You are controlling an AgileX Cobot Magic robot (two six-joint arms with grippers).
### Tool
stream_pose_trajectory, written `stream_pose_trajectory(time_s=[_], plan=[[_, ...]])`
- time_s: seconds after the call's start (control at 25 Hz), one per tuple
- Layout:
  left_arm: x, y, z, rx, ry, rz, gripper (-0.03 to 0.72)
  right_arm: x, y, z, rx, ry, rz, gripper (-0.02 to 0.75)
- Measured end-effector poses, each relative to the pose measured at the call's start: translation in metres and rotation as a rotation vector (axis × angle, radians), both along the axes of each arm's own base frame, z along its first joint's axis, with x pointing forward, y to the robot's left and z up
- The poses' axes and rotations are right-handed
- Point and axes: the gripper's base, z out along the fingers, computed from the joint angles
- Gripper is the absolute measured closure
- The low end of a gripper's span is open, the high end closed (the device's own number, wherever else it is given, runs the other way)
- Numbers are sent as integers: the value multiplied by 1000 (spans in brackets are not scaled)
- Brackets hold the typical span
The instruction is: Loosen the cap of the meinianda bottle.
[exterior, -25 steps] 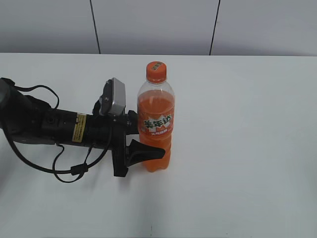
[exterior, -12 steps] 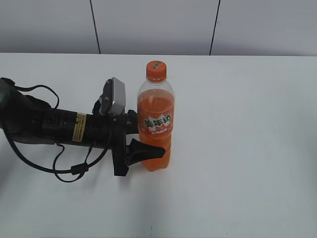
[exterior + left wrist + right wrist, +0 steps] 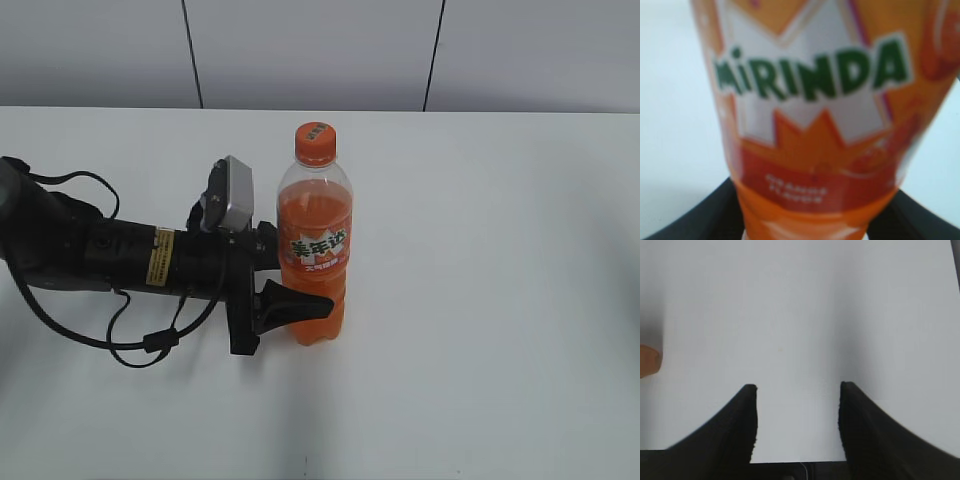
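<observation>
Nearest, in right wrist view: right claw (image 3: 797,390) over bare white surface (image 3: 840,315), nothing between its black fingers (image 3: 742,425), gap open but narrower than a sec ago. Prob. setting width for the cap. Orange sliver at left edge of that view, can't tell what.

Mid-surface, ext. view: left claw (image 3: 290,280) unchanged, clamped on lower body of bottle (image 3: 316,250), holding it upright.

Top of bottle: cap (image 3: 315,143) on, untouched, no claw near it. Loosening not begun; bottle braced, right arm yet to reach the cap.
</observation>
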Motion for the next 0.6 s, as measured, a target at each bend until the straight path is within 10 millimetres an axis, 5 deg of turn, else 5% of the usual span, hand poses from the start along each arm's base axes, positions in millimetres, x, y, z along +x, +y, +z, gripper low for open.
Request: stream_pose_trajectory(time_s=[0.28, 0.6], plan=[[0, 0, 0, 0, 0, 0, 276, 36, 18, -6, 45, 64, 103, 377], [0, 0, 0, 0, 0, 0, 276, 69, 66, 5, 13, 55, 293, 381]])
